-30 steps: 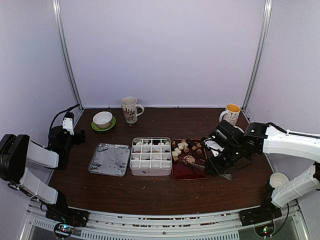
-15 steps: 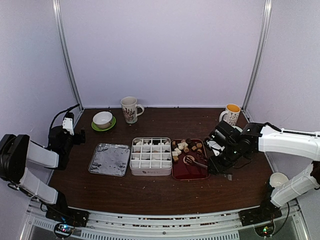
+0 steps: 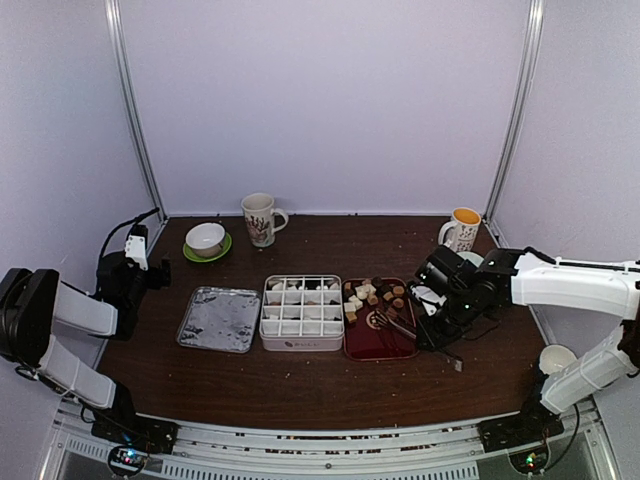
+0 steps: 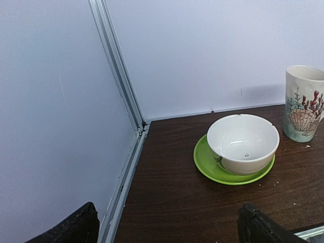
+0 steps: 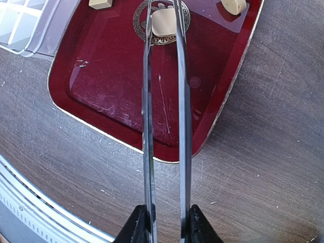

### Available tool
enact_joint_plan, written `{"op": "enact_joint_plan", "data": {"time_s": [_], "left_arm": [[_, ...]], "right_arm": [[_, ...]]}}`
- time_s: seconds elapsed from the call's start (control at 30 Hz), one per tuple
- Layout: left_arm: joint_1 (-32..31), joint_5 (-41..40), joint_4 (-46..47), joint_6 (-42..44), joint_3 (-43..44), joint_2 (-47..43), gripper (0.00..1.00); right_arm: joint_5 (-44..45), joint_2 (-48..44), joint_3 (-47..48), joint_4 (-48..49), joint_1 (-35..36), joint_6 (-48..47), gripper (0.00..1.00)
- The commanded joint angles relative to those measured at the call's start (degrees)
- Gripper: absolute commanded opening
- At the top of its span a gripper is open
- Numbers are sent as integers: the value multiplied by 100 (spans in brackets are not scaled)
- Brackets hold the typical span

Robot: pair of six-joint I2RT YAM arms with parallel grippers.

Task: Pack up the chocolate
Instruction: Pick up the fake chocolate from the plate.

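Note:
Small cream, tan and dark chocolate pieces (image 3: 365, 293) lie at the far end of the dark-red tray (image 3: 375, 345). My right gripper (image 5: 166, 223) is shut on the metal tongs (image 5: 180, 126), just right of the tray (image 5: 116, 101). The tong arms reach over the tray, and their tips sit on either side of a cream chocolate cube (image 5: 163, 21) on the tray's round emblem. In the top view the right gripper (image 3: 432, 330) is level with the tray's near half. My left gripper (image 4: 169, 230) is open and empty at the far left (image 3: 135, 250).
A white compartment box (image 3: 301, 312) stands left of the tray, with a foil-lined lid (image 3: 219, 318) to its left. A white bowl on a green saucer (image 4: 243, 143) and a shell-pattern mug (image 3: 259, 218) stand at the back left. A yellow-lined mug (image 3: 463, 228) stands back right.
The right gripper has squeezed the tongs narrower, and their tips have moved up the tray to the cream cube. The left arm has not moved.

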Motion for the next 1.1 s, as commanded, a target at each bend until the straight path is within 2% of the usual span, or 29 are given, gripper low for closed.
{"op": "enact_joint_plan", "data": {"time_s": [0.0,0.5,0.77,1.07], "left_arm": [[48,42,272,-52,-19,31,98],[45,42,273,-49,-20,31,98],[42,42,269,-48,-19,31,98],[45,42,272,-52,-20,31,98]], "right_arm": [[-34,-188,126,-18,-28,-54,26],[-494,-643,357,25,-22,-285,25],[-1257,-935,345,434,86,-399,24],[-1507,-1055,339,740,285,-369,24]]}}
